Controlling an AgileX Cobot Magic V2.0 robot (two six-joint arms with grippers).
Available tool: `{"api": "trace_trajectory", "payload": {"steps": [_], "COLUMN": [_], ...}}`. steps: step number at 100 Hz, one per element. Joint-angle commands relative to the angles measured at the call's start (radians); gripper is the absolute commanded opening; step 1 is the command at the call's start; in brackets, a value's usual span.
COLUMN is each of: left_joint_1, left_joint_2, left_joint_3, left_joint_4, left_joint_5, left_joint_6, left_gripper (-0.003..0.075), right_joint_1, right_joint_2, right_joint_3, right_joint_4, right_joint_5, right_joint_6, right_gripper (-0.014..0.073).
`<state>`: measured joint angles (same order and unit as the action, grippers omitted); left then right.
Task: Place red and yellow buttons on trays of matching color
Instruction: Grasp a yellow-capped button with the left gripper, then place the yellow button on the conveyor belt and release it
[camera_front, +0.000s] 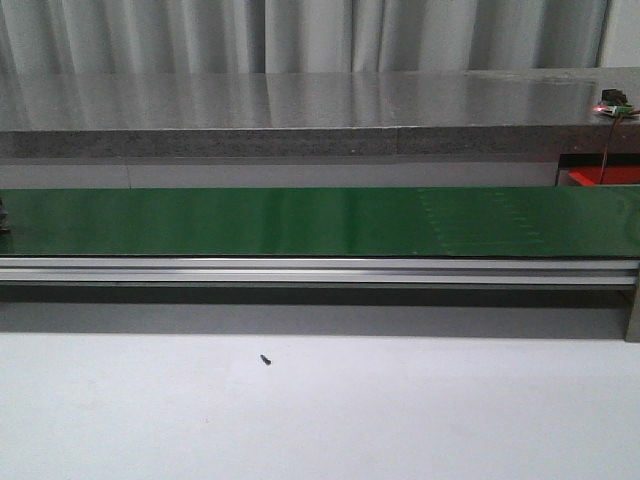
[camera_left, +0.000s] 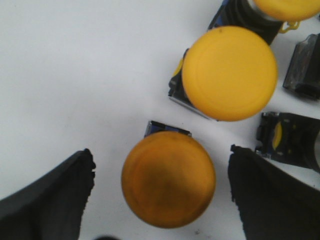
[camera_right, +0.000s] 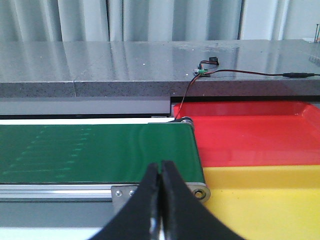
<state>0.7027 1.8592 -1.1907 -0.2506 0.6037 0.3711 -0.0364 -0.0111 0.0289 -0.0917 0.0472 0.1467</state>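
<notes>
Left claw (camera_left: 162, 187): we see its two black fingers (camera_left: 47, 200) spread wide, one on each side of a round orange-yellow push button (camera_left: 168, 186) with a domed cap; neither finger touches the cap.
Orange-yellow button: it sits upright on the white desk (camera_left: 75, 75), a dark base with a blue edge showing from under the cap.
Neighbouring buttons: a larger bright yellow round button (camera_left: 229, 73) stands just beside it on its own dark base; the edge of another yellow cap (camera_left: 287, 7) shows at the frame border beyond that.
Loose parts: a black block with a yellow insert (camera_left: 287, 140) lies close to one finger, and another black block (camera_left: 303, 67) lies near the bright yellow cap.
Right claw (camera_right: 161, 200): we see its black fingers pressed together with nothing between them, held level in front of the long green conveyor belt (camera_right: 95, 152).
Trays: a red plastic tray (camera_right: 250, 132) and a yellow plastic tray (camera_right: 265, 200) lie side by side just past the belt's end, the red one farther from the claw.
Belt: in the front view it runs across on a silver rail (camera_front: 300, 270).
Desk front: a small dark screw (camera_front: 265, 360) lies on the white surface.
Background: a grey stone ledge (camera_right: 100, 65) carries a small circuit board with a wire (camera_right: 205, 70), with pale curtains (camera_front: 300, 35) behind.
</notes>
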Motion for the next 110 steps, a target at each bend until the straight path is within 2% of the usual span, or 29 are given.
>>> {"api": "trace_trajectory", "payload": {"steps": [1, 9, 23, 50, 93, 110], "left_joint_1": [0.002, 0.002, 0.002, 0.002, -0.006, -0.03], "left_joint_2": [-0.044, -0.044, -0.044, -0.102, -0.374, -0.416], "left_joint_3": [-0.031, -0.031, -0.031, -0.031, -0.031, -0.052], "left_joint_4": [-0.019, -0.019, -0.019, -0.017, -0.019, -0.017], "left_joint_5": [-0.047, -0.047, -0.041, 0.023, 0.137, 0.196], "left_joint_6": [0.004, 0.004, 0.006, 0.006, 0.006, 0.006], "left_gripper": [0.0426, 0.033, 0.0239, 0.0231, 0.023, 0.023], "right_joint_1": [0.001, 0.001, 0.001, 0.001, 0.001, 0.001], "right_joint_2": [-0.017, -0.017, -0.017, -0.017, -0.017, -0.017], "right_joint_3": [-0.018, -0.018, -0.018, -0.018, -0.018, -0.018], "right_joint_4": [-0.003, -0.003, -0.003, -0.003, -0.003, -0.003], "right_joint_5": [-0.08, -0.08, -0.08, -0.08, -0.08, -0.08], "right_joint_6": [-0.003, -0.003, -0.003, -0.003, -0.003, -0.003], "right_gripper": [-0.0122, -0.0122, -0.0122, -0.0122, -0.0122, -0.0122]}}
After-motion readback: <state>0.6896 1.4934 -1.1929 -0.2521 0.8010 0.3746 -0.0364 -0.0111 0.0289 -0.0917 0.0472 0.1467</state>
